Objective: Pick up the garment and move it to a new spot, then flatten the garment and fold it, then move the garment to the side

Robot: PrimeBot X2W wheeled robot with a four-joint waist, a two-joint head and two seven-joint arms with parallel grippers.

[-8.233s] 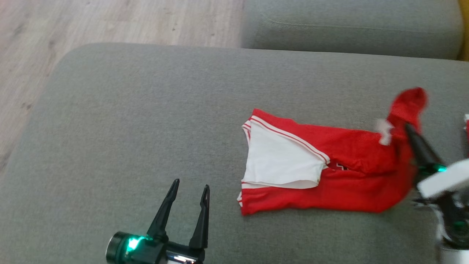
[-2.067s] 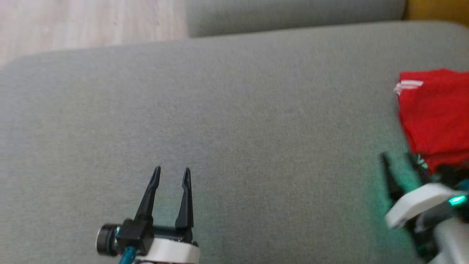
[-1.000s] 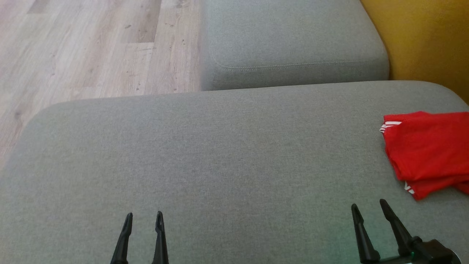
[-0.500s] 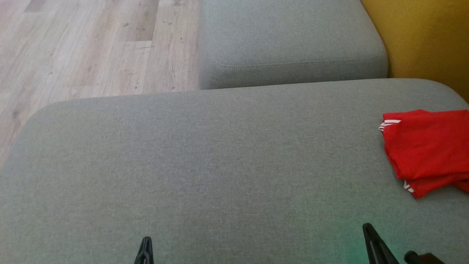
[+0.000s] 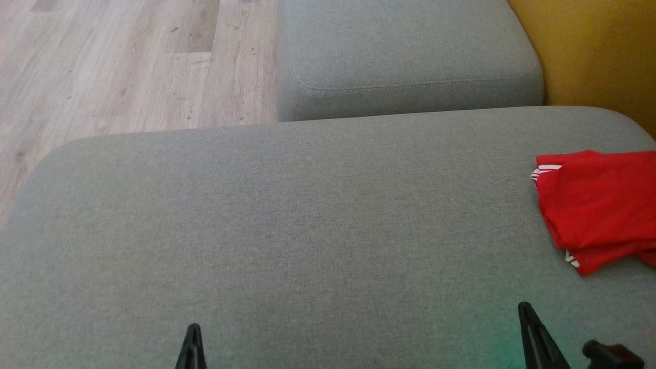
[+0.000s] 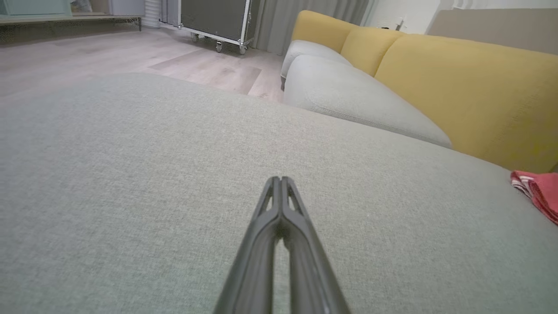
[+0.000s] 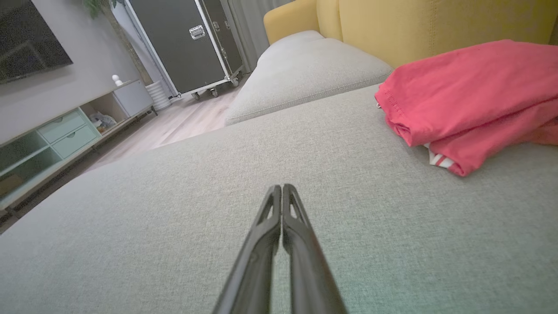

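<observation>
The red garment (image 5: 597, 210), white-striped at its hems, lies folded in layers on the grey seat cushion (image 5: 307, 230). It sits ahead of the right gripper (image 7: 282, 187) and to its right, near it but clear of it. The right gripper's two fingers are pressed together with nothing between them, tips over bare cushion. The left gripper (image 6: 279, 179) is likewise closed tip to tip and empty. The garment lies well off to its right, at the far edge of its wrist view. A yellow backrest (image 5: 589, 51) rises close behind the garment. A second grey cushion (image 5: 405, 56) lies ahead of both grippers. Wood floor (image 5: 118, 66) extends ahead and left of the left gripper.
</observation>
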